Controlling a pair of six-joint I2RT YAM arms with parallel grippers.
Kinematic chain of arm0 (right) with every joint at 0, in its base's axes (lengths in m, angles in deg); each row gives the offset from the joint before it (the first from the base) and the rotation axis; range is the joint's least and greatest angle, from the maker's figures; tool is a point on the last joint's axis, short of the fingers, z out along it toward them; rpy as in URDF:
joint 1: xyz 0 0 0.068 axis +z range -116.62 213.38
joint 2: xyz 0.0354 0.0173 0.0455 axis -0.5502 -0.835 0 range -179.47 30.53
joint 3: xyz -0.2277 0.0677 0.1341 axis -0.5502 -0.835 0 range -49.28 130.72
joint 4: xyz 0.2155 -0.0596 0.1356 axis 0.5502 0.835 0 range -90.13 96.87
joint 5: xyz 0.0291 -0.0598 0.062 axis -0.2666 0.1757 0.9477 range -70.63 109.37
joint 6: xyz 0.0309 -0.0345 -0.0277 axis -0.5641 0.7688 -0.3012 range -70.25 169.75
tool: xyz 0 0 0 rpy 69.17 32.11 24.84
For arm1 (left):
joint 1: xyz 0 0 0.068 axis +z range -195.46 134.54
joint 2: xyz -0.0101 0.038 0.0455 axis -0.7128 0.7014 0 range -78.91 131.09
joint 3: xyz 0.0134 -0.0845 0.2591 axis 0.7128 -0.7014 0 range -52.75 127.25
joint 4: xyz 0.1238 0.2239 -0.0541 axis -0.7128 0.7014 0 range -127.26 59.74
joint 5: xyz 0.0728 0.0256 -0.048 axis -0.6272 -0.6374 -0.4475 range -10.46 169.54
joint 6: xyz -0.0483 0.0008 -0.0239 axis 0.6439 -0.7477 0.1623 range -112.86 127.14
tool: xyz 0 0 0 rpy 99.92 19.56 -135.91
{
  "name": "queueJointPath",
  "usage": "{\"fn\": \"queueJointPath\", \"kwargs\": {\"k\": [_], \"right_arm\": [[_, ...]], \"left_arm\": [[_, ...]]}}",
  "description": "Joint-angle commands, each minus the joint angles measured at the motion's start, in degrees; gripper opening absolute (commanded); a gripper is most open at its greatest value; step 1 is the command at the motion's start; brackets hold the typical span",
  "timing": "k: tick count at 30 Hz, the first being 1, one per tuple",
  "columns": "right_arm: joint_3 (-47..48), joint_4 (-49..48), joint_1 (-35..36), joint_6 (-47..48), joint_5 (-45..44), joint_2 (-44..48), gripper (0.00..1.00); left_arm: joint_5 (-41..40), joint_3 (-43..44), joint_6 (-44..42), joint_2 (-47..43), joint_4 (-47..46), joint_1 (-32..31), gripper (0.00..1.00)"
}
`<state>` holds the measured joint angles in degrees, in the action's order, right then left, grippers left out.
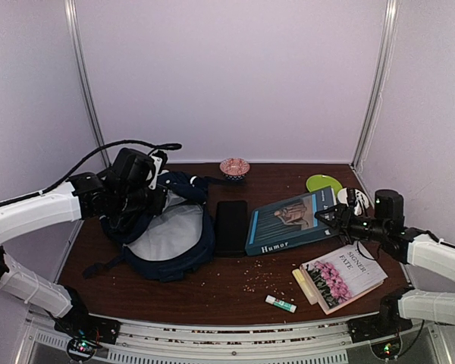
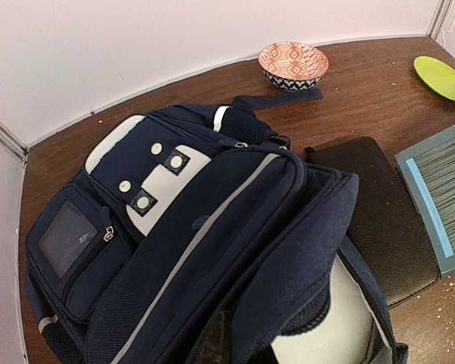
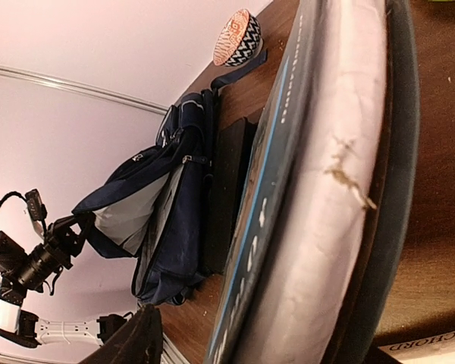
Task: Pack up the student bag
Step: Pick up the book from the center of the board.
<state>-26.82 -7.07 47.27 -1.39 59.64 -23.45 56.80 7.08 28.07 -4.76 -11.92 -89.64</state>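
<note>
The student bag (image 1: 171, 239) lies open at the left of the table, its pale grey lining showing. My left gripper (image 1: 150, 199) is shut on the bag's upper flap (image 2: 288, 250) and holds the opening up; its fingers are mostly hidden in the fabric. A blue book titled Humor (image 1: 288, 220) lies right of centre. My right gripper (image 1: 332, 216) is shut on the book's right edge, which looks slightly raised. In the right wrist view the book's cover and page edge (image 3: 326, 189) fill the frame, with the bag (image 3: 159, 205) beyond.
A black flat case (image 1: 231, 226) lies between bag and blue book. A book with pink flowers (image 1: 343, 277) and a glue stick (image 1: 280, 304) lie at the front right. A patterned bowl (image 1: 234, 167) and a green plate (image 1: 324, 183) sit at the back. Crumbs dot the table.
</note>
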Motion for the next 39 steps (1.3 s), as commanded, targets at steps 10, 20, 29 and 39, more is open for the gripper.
{"fn": "queueJointPath", "kwargs": {"k": [10,20,29,39], "right_arm": [[4.6,0.1,-0.1,-2.8,-7.7,-0.7,0.53],[10.7,9.7,-0.2,1.6,-6.5,0.2,0.21],[16.4,21.1,-0.1,0.6,-8.7,11.6,0.12],[12.0,7.6,10.4,-15.3,-21.2,20.3,0.11]], "left_arm": [[0.4,2.2,0.5,0.3,-5.9,0.3,0.00],[0.2,2.1,-0.1,0.2,-6.4,0.3,0.00],[-1.3,7.5,0.4,1.2,-2.8,0.3,0.00],[-3.0,17.4,11.9,8.4,1.5,0.3,0.00]]}}
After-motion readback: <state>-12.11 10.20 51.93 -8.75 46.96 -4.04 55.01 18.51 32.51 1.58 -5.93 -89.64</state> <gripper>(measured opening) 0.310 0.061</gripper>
